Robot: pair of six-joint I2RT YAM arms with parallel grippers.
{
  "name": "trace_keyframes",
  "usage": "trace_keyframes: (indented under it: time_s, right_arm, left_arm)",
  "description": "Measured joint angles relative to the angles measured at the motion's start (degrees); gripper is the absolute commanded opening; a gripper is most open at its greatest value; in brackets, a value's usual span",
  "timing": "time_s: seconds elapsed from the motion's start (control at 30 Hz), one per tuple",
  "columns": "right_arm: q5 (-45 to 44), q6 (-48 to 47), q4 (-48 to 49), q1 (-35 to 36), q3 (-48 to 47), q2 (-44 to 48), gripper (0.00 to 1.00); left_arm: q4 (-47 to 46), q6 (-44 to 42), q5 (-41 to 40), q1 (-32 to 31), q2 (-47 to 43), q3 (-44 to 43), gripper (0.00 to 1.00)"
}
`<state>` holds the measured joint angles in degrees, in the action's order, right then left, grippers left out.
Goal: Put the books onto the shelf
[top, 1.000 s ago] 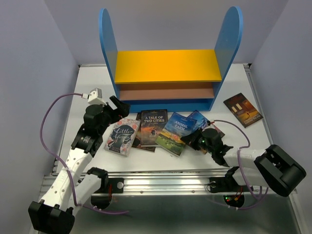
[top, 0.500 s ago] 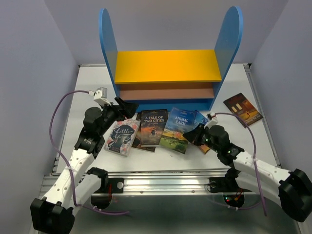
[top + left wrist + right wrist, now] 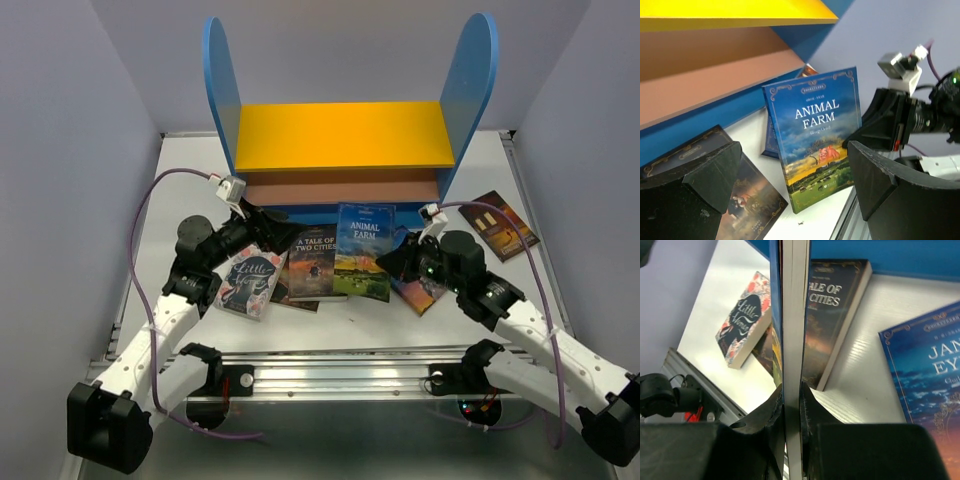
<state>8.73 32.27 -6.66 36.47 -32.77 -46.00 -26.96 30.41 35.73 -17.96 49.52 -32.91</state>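
Animal Farm [image 3: 364, 250] between right jaws (narrow)

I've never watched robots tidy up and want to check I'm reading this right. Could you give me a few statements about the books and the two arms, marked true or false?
1. The right gripper is shut on Animal Farm, holding it upright. True.
2. The left gripper is clamped on Little Women. False: its jaws stand wide open and hold nothing. Little Women lies flat on the table.
3. A book stands on the shelf. False: no book shows on its boards.
4. A brown book lies apart from the others, on the table right of the shelf. True.
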Motion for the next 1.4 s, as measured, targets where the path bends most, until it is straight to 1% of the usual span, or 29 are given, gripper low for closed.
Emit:
trace_keyframes:
  time_s: [0.23, 0.43, 0.63, 0.87, 1.23, 1.4]
  right_arm:
    - [5.22, -2.62, -4.22, 0.00, -6.40, -1.55, 0.01]
    - [10.45, -4.35, -8.04, 0.00, -10.95, -1.73, 0.01]
    - [14.25, -5.11, -8.39, 0.00, -13.27, -2.08, 0.01]
    - [13.75, -5.25, -9.79, 0.00, -13.84, -1.62, 0.01]
    - [9.79, -5.55, -11.41, 0.00, -18.36, 0.92, 0.01]
    - [10.78, -5.55, -11.43, 0.00, -20.22, 0.46, 0.01]
  left_arm:
    - [-4.61, -3.10, 8.15, -0.09, 2.95, -0.02, 0.99]
    - [-8.26, -4.02, 16.11, -0.50, 7.04, -2.16, 0.99]
    - [-11.56, -4.37, 20.33, -3.45, 9.22, -4.85, 0.99]
    - [-12.66, -4.63, 21.14, -6.29, 9.88, -4.83, 0.99]
    - [-12.83, -4.39, 18.21, -6.36, 10.12, -4.83, 0.99]
    - [-13.77, -3.61, 18.05, -6.40, 13.86, -5.66, 0.99]
